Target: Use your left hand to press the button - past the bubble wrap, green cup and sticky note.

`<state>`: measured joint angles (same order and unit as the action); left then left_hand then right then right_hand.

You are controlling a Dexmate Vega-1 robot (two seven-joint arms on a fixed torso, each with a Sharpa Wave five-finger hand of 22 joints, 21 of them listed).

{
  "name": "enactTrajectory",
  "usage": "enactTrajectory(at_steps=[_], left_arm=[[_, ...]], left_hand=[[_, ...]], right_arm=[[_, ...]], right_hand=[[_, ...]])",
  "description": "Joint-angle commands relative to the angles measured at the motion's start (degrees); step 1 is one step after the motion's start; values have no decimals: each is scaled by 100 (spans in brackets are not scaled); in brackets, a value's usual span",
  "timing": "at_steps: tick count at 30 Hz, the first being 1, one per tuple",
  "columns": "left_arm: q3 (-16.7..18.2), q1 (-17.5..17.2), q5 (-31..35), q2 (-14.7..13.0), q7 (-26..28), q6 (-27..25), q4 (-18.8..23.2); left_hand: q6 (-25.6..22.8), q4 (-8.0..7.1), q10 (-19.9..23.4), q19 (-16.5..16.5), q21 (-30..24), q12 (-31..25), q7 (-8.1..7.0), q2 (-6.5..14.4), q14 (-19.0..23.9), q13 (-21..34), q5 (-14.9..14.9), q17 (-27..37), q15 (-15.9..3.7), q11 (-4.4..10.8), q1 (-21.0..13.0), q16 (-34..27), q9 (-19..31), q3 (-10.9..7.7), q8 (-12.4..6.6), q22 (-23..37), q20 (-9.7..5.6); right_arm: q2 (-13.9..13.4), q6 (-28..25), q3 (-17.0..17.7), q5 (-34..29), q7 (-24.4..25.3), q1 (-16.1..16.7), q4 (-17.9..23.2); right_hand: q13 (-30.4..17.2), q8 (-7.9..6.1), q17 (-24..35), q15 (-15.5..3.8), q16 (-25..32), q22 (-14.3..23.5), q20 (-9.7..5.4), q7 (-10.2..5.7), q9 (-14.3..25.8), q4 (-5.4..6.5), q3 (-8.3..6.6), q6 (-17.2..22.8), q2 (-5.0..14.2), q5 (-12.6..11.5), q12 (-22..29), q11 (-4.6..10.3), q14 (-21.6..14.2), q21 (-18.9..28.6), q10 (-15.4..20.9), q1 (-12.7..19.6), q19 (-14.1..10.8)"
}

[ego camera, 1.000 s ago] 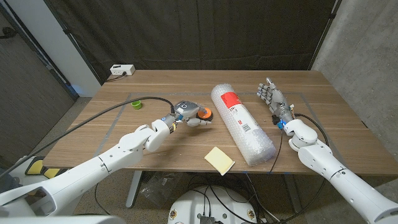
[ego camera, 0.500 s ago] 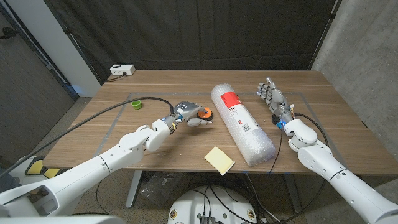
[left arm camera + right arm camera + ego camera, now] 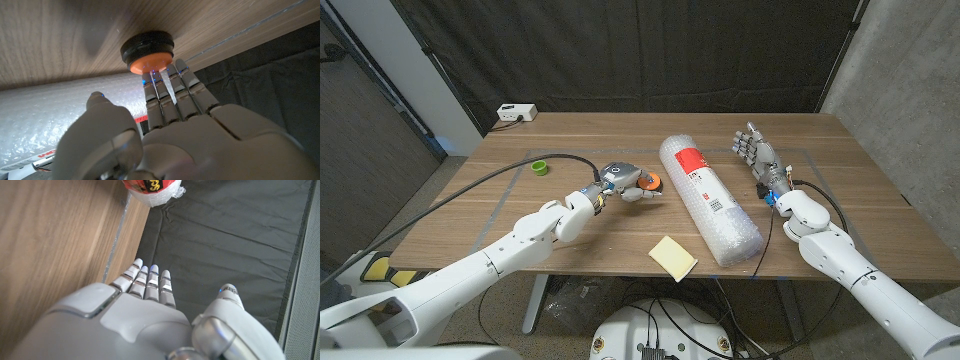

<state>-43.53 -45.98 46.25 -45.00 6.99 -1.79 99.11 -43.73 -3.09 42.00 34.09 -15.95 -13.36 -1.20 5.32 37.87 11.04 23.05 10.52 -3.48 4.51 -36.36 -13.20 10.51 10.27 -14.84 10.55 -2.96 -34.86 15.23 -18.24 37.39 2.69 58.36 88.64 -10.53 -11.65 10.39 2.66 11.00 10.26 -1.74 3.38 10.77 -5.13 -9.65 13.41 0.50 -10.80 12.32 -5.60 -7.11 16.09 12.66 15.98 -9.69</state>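
Reaching in from the near left corner, the left hand sits over the middle of the bench with its fingers held straight and close together, holding nothing. In the left wrist view their tips lie right at the rim of the button — an orange cap on a black base — though whether they actually press on it cannot be told. The thumb stands apart to one side. In the head view the button shows just past the fingertips, between the hand and the bubble wrap.

Farther back on the left, a small green cup stands well apart from the hand, and a white box with a cable rests at the far left edge. A black cable runs along the left arm across the wood.

Right of the button lies the bubble wrap, a long roll with a red label near its far end, set lengthwise from front to back and just beside the button. A yellow sticky note lies near the front edge, close to the roll's near end.

On the far right, the right hand stands on its edge, palm upright, fingers straight and slightly spread — empty, apart from the roll.
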Motion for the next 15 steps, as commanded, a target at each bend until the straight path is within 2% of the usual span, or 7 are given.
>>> enactTrajectory(at_steps=[1,15], left_arm=[[-84,71,-160,46,-235,-73,-137],[-137,125,-300,73,-243,-70,-229]], left_hand=[[-156,-2,86,113,-36,-29,83,-9,105,15,-20,11,-287,-5,-59,-37,26,41,-26,20,1],[-225,-6,133,145,-32,-15,121,-2,153,15,-48,12,-264,-8,-75,-22,26,58,-21,18,1]], right_arm=[[-1,-75,-25,11,-6,-31,12],[-17,-109,-32,-25,47,-26,84]], right_hand=[[-16,19,21,-8,-9,18,-22,-25,24,-19,11,27,31,14,4,-11,-29,-13,30,-3,-40],[-16,22,21,-3,-10,20,-13,-23,23,-22,14,27,36,14,5,-21,-34,-32,38,-6,-49]])
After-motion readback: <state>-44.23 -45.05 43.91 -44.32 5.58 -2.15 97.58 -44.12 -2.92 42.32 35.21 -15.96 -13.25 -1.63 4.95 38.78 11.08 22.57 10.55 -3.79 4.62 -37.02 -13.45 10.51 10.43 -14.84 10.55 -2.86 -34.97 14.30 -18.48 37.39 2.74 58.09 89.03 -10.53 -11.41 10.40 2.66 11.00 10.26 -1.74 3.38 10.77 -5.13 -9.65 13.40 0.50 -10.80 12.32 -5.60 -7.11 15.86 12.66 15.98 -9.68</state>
